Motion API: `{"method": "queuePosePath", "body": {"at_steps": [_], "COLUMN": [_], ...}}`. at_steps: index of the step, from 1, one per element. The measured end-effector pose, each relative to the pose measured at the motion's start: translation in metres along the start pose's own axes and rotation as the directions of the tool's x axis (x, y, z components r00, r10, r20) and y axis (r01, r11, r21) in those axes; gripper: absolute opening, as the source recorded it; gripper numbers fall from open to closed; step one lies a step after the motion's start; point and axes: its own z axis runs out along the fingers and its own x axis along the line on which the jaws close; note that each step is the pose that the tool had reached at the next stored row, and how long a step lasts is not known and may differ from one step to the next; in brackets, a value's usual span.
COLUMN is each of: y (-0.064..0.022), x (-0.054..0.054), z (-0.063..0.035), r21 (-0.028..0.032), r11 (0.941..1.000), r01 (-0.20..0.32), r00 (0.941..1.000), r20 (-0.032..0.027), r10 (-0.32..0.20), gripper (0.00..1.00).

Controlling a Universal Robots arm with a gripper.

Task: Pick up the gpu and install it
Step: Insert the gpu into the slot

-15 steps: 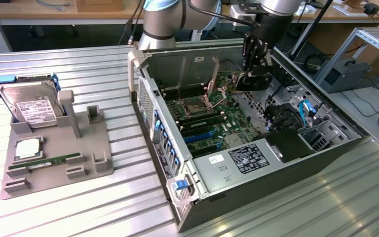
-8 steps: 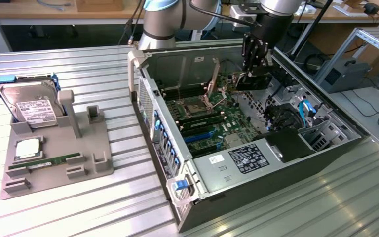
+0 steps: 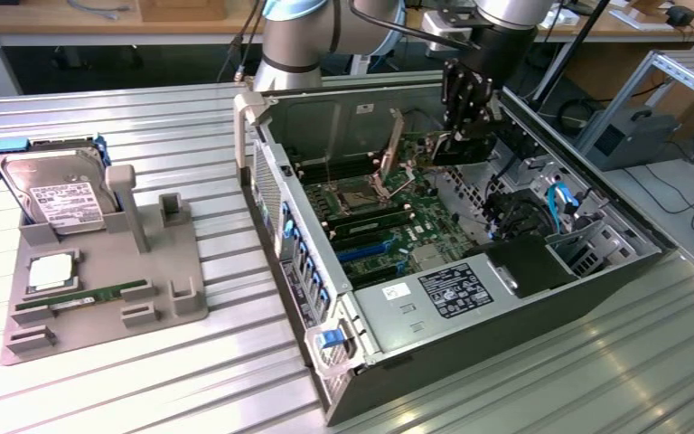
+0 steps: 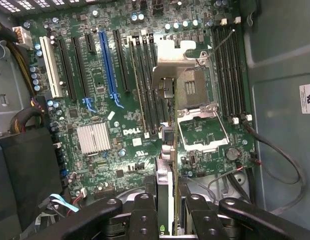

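Note:
In the exterior view my gripper (image 3: 465,113) hangs inside the open computer case (image 3: 444,303), above the far part of the motherboard (image 3: 383,212). It is shut on the gpu (image 3: 454,146), a dark flat card that hangs on edge below the fingers. In the wrist view the gpu (image 4: 166,175) appears edge-on between the black fingers (image 4: 142,215), with its silver bracket end towards the board. It floats above the green motherboard (image 4: 109,145), apart from the blue slot (image 4: 107,65) and the black slots beside it.
An open CPU socket (image 4: 195,95) with its raised silver lid lies to one side of the card. On the exterior view's left, a grey fixture (image 3: 106,271) holds a hard drive (image 3: 58,194), a CPU (image 3: 51,271) and a RAM stick (image 3: 88,297). Cables (image 4: 275,150) run along the case wall.

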Motion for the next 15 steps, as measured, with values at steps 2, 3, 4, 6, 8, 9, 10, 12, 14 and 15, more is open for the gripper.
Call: {"method": "queuePosePath", "body": {"at_steps": [2,3,4,6,8,9,10,12,14,15], "y": [0.0,0.0,0.0,0.0,0.0,0.0,0.0,0.0,0.0,0.0], "x": [0.0,0.0,0.0,0.0,0.0,0.0,0.0,0.0,0.0,0.0], "z": [0.0,0.0,0.0,0.0,0.0,0.0,0.0,0.0,0.0,0.0], "r21": [-0.0004,-0.0005,-0.0007,-0.001,-0.0014,-0.0015,-0.0019,-0.0023,-0.0027,-0.0028], "r11": [0.9999,0.9999,0.9998,0.9994,0.9989,0.9986,0.9977,0.9965,0.9955,0.995], "r01": [0.011,0.016,0.022,0.035,0.047,0.053,0.068,0.084,0.095,0.1], "r00": [0.9999,0.9999,0.9998,0.9994,0.9989,0.9986,0.9977,0.9965,0.9955,0.995], "r20": [0.0005,0.0007,0.0009,0.0014,0.002,0.0022,0.0029,0.0035,0.0039,0.0041], "r10": [-0.011,-0.016,-0.022,-0.035,-0.047,-0.053,-0.068,-0.084,-0.095,-0.1], "gripper": [0.27,0.27,0.27,0.27,0.27,0.27,0.27,0.27,0.27,0.27]}}
